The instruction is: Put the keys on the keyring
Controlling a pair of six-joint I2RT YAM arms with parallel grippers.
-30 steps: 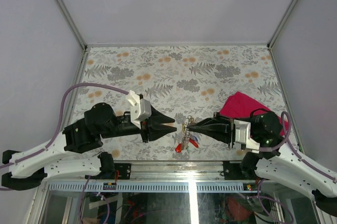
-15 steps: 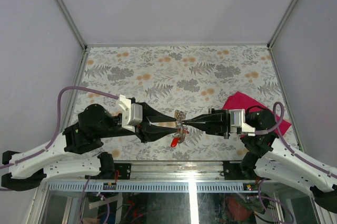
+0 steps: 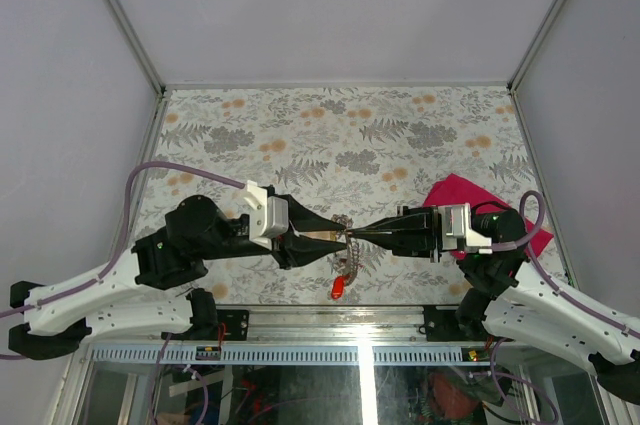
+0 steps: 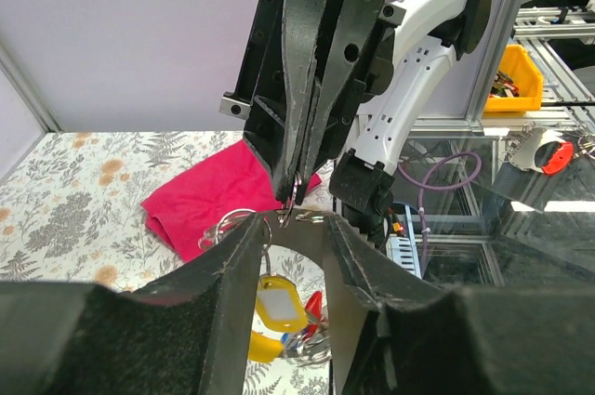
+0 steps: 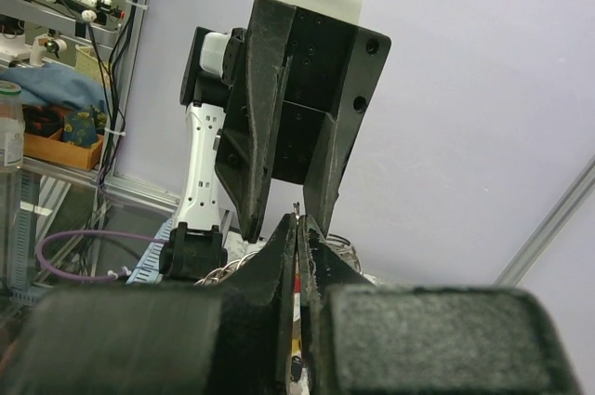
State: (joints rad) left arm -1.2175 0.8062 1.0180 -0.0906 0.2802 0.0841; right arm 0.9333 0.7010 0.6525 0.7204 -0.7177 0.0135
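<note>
The flowered counter (image 3: 250, 125) carries only the cloth (image 3: 462, 195), which lies at its right side. The right arm (image 3: 540, 295) reaches leftward past the cloth and the left arm (image 3: 190, 235) comes in from the far side to meet it. A second ago the two arms stood apart, the left one wide-mouthed and short of the bunch. Since then the left claw (image 3: 338, 236) has closed the gap. Its tips now sit nose to nose with the right claw (image 3: 360, 235), left of the cloth and above the counter. The left claw's fingers stand a little apart, framing the ring and not pinching it, as its own wrist view shows. The right claw is pressed tight on the thin wire. The keys (image 3: 338, 287) hang below the meeting point, further from the cloth than the right claw, the red head lowest and a yellow key (image 4: 271, 307) beside it. The keyring (image 3: 348, 234) is held in the air between the two claws. The approach looks finished. The next job is probably for the left claw to grip the ring so that it can be worked open.
</note>
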